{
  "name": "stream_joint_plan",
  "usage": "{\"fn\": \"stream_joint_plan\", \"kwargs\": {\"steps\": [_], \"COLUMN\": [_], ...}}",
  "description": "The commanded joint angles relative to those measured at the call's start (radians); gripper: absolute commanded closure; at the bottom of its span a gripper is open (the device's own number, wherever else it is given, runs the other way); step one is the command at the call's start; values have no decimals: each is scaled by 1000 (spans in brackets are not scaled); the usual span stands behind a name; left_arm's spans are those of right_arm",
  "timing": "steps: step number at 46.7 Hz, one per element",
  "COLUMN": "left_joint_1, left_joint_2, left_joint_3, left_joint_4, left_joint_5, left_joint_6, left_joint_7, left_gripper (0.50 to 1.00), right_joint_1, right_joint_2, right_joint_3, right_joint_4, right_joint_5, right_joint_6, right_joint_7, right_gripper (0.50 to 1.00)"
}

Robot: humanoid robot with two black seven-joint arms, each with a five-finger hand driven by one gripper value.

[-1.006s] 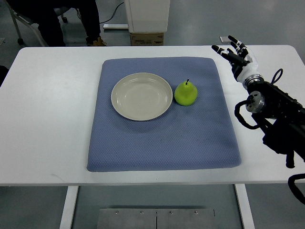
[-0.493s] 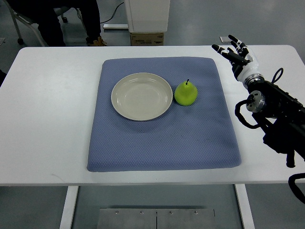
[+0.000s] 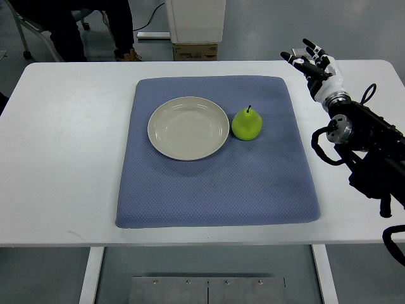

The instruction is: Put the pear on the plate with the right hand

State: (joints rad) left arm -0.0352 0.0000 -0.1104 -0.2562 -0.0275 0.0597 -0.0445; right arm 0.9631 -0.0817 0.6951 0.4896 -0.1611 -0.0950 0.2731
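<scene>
A green pear (image 3: pixel 247 123) stands upright on the blue mat (image 3: pixel 215 183), just right of the cream plate (image 3: pixel 188 127) and touching or nearly touching its rim. The plate holds nothing. My right hand (image 3: pixel 309 62) hovers over the table's far right corner, well to the right of the pear, fingers spread and holding nothing. Its black arm (image 3: pixel 364 142) comes in from the right edge. The left arm does not show.
The mat lies on a white table (image 3: pixel 63 158). Beyond the far edge stand a white cabinet (image 3: pixel 195 20) with a cardboard box (image 3: pixel 195 51) and a person's legs and shoes (image 3: pixel 123 44) at the upper left.
My right hand has lifted slightly and shifted toward the table's far edge, fingers still spread. The pear and plate have not moved.
</scene>
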Motion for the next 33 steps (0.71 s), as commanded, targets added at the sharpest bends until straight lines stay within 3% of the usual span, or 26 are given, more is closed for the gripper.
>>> {"fn": "stream_joint_plan", "kwargs": {"steps": [1, 33], "left_joint_1": [0, 0], "left_joint_2": [0, 0], "left_joint_3": [0, 0], "left_joint_4": [0, 0], "left_joint_5": [0, 0], "left_joint_6": [0, 0], "left_joint_7": [0, 0], "left_gripper": [500, 500], "right_joint_1": [2, 6], "right_joint_2": [-1, -6], "right_joint_3": [0, -3], "right_joint_4": [0, 0], "right_joint_5": [0, -5], "right_joint_6": [0, 1], "right_joint_7": [0, -2], "right_gripper": [500, 500]}}
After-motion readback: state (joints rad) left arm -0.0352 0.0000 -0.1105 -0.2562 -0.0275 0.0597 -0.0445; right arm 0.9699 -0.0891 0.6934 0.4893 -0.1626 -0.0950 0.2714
